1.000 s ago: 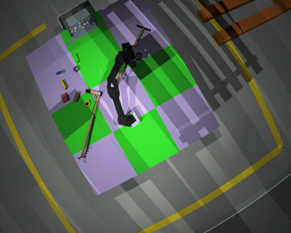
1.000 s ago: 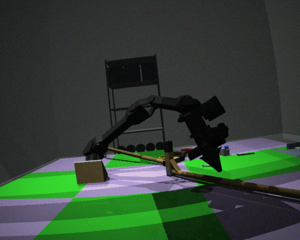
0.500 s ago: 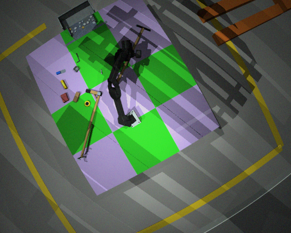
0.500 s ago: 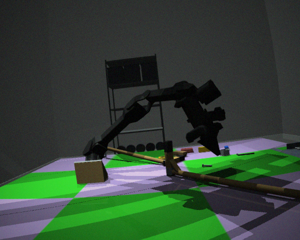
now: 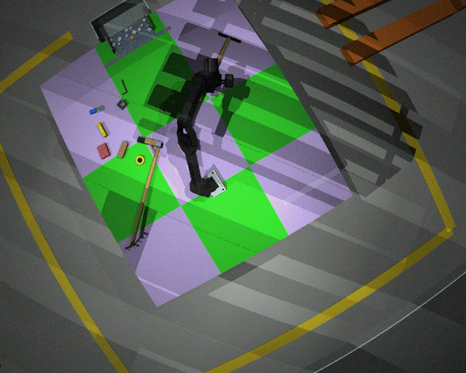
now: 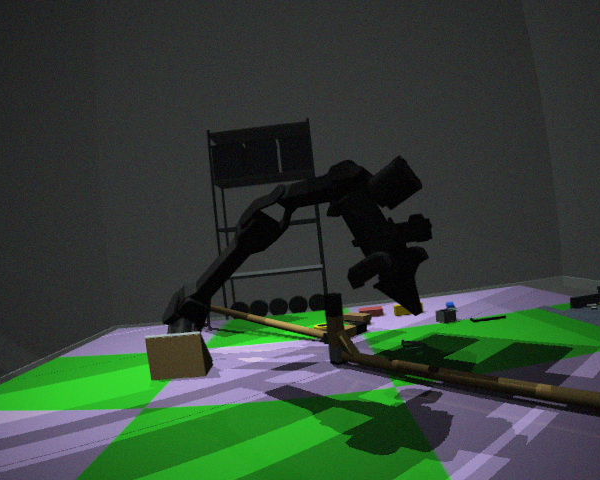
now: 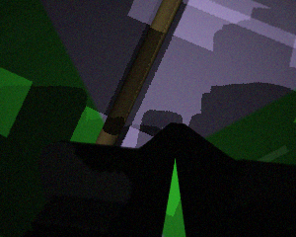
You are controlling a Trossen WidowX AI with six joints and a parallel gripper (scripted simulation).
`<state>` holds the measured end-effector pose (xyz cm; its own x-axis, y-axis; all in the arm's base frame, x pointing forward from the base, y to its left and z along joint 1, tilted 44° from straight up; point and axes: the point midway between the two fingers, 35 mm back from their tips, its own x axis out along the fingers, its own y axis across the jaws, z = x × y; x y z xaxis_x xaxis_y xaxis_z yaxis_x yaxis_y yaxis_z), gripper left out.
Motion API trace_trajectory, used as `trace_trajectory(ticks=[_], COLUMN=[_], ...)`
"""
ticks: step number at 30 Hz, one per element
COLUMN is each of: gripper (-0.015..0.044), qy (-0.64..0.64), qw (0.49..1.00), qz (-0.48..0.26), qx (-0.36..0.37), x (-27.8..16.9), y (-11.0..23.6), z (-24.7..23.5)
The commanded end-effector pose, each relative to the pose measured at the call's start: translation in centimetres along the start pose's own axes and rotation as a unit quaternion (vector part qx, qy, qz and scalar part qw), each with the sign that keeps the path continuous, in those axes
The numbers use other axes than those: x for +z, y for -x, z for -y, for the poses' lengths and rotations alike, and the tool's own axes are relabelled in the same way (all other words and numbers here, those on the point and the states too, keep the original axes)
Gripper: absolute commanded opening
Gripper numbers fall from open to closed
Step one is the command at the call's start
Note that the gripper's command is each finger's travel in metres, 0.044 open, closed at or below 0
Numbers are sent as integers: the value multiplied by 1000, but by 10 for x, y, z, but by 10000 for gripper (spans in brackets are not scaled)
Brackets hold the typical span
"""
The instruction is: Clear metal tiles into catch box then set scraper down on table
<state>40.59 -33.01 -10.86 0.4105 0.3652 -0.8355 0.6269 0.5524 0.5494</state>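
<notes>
1. Shows the gripper (image 6: 410, 305) lifted off the table (image 6: 269, 439), tip pointing down, fingers pressed together with nothing between them
2. Finds the scraper (image 6: 496, 384) lying flat on the table under the gripper and apart from it, not touched by the fingers
3. From above, places the scraper (image 5: 224, 46) near the table's far edge, crossbar head away from the arm (image 5: 189, 132), handle running back beneath the wrist
4. In the wrist view, catches the scraper's wooden handle (image 7: 138, 79) slanting across the purple and green surface, its near end just beyond the dark closed gripper (image 7: 175, 148)
5. Puts the catch box (image 5: 99, 28) at the table's far left corner, well apart from the scraper
6. Picks out small tiles (image 5: 131, 32) scattered on the grey floor between the box walls; cannot tell whether any sit outside the box
7. Leaves a rake (image 5: 144, 193) lying on the left half of the table, with a yellow ring (image 5: 140, 160) just beside its shaft
8. Notes a red block (image 5: 103, 151), a yellow block (image 5: 101, 129) and a blue block (image 5: 92, 111) near the left edge, each apart from the others
</notes>
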Motion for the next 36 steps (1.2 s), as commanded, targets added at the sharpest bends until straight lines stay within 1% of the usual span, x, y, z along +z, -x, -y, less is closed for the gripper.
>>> trace_trajectory(ticks=[1,36], gripper=[0,0], qy=[7,10], qw=[1000,1000], qz=[-4,-17], qx=[3,14], x=[-3,-37], y=[-8,-79], z=[-3,-5])
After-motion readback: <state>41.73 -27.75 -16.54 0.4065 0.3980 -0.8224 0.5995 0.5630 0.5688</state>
